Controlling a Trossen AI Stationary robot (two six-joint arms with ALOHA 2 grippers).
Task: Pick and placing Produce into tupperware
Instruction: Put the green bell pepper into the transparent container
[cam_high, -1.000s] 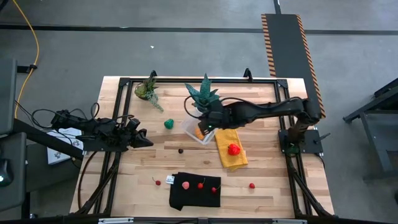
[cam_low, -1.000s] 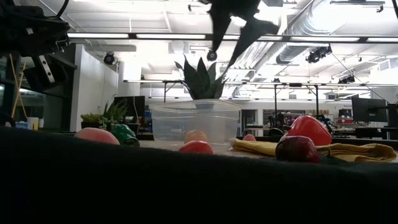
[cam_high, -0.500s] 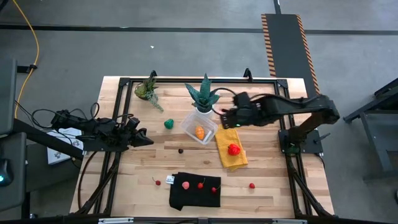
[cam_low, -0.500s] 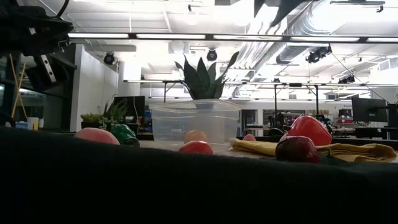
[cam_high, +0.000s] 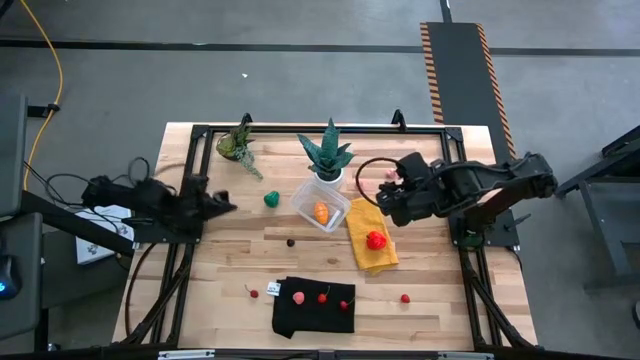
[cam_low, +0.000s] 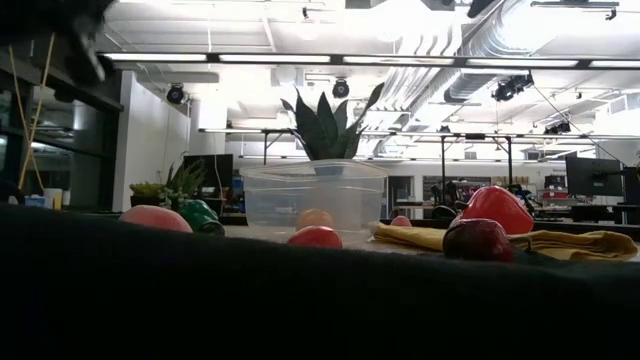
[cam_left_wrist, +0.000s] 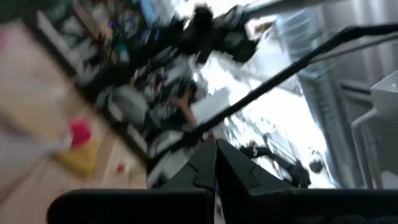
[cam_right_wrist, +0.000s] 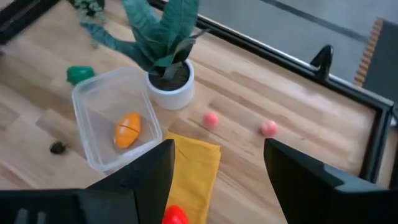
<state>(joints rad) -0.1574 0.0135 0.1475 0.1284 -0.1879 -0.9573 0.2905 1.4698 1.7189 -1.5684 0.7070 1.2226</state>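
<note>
The clear tupperware stands on the table in front of a white plant pot, with one orange piece of produce lying in it. A red piece rests on a yellow cloth. A green piece and a small dark piece lie on the wood. My right gripper hangs open and empty, to the right of the tupperware and high above the cloth. My left gripper is shut at the table's left edge.
A black cloth near the front edge carries several red and pink pieces. Loose red pieces lie beside it. Two pink balls lie near the far rail. Two potted plants stand at the back.
My right gripper has drawn away from above the tupperware toward the table's right edge and risen, staying open. The orange piece has stayed in the tupperware. My left gripper has risen a little and tipped upward, still shut.
</note>
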